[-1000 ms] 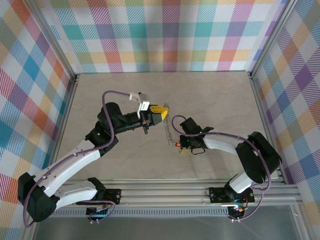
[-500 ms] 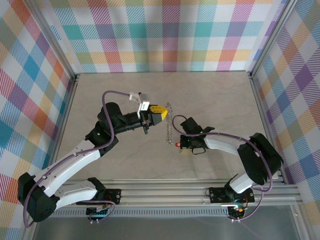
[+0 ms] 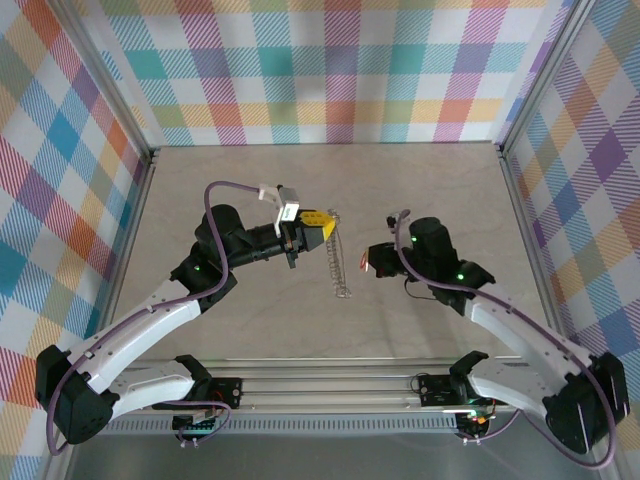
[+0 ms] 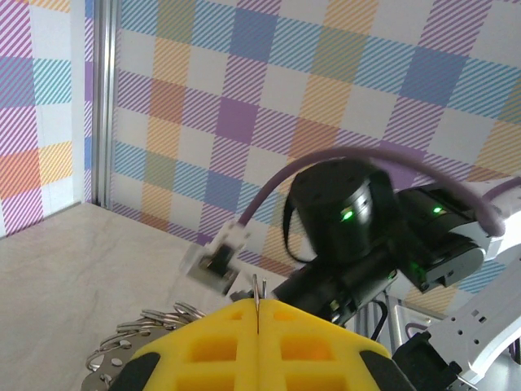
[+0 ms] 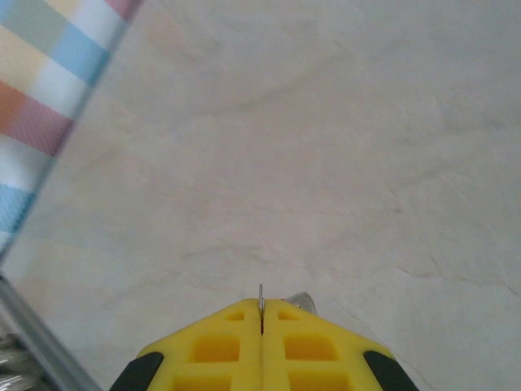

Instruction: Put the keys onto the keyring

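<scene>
A: Room first, biggest down.
B: Pale worktop (image 3: 420,190), bare along the far edge and in both far corners. Plaid walls (image 3: 330,70) close three sides. A metal rail (image 3: 330,385) runs along the near edge.

A: Arms?
B: The left arm (image 3: 150,330) comes up from the near-left corner toward the middle. The right arm (image 3: 510,330) has its elbow out at the near-right corner and its forearm angled in. The tips face each other mid-worktop with open slab behind both.

A: Left side state?
B: The left claw (image 3: 322,228) is clenched, grasping the ring (image 3: 340,265) at its far end. From above the ring shows edge-on, a thin wiry strip running from that tip toward the near side, its near end free. Can't tell if it touches the slab. In the left wrist view a thin wire sits in the seam between the yellow fingers (image 4: 220,350), and wiry bits fan out to the left.

A: Right side?
B: The right claw (image 3: 372,265) is clenched, grasping the key (image 3: 365,266). The red head sits at its tip in the top view. The right wrist view shows a silver sliver in the finger seam.

A: Key against ring?
B: The key is just right of the ring, about halfway along it, with a small gap. It is not on the ring yet.
</scene>
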Controlling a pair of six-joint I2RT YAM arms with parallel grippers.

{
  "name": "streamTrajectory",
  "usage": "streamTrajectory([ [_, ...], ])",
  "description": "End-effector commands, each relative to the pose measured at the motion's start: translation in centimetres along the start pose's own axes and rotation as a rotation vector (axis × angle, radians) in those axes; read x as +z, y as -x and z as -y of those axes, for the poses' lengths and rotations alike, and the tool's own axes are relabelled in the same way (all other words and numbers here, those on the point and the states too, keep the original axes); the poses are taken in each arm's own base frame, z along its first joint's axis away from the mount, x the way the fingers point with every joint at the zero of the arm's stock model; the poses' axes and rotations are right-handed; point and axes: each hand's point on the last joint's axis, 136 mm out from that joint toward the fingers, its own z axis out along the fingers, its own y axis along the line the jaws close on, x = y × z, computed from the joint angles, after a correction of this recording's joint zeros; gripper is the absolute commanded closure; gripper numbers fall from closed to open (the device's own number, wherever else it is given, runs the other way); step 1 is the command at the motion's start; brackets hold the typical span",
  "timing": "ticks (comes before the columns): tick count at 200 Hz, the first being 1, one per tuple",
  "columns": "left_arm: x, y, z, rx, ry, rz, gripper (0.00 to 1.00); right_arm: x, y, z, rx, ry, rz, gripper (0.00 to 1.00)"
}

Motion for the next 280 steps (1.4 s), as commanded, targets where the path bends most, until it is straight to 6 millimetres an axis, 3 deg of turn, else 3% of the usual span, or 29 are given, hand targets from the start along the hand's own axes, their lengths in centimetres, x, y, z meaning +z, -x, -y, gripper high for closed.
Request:
streamTrajectory([
  [1, -0.1, 1.5, 0.9, 0.048, -0.024, 0.052, 1.00, -2.2, 1.4, -3.7, -0.074, 0.203, 0.084, 1.00],
  [52, 0.2, 1.3, 0.9, 0.047, -0.034, 0.041, 1.00, -6.8, 3.3, -7.3, -0.146, 0.350, 0.189, 1.00],
  [117, 0.3, 1.1, 1.2, 0.046, -0.056, 0.027, 1.00, -9.6, 6.4, -10.8, -0.189, 0.455, 0.258, 1.00],
  [186, 0.6, 1.0, 1.1, 0.041, -0.060, 0.019, 1.00, -10.3, 8.7, -13.2, -0.200, 0.536, 0.279, 1.00],
  [280, 1.2, 0.8, 0.8, 0.034, -0.063, 0.009, 1.00, -9.3, 9.0, -14.0, -0.197, 0.554, 0.264, 1.00],
])
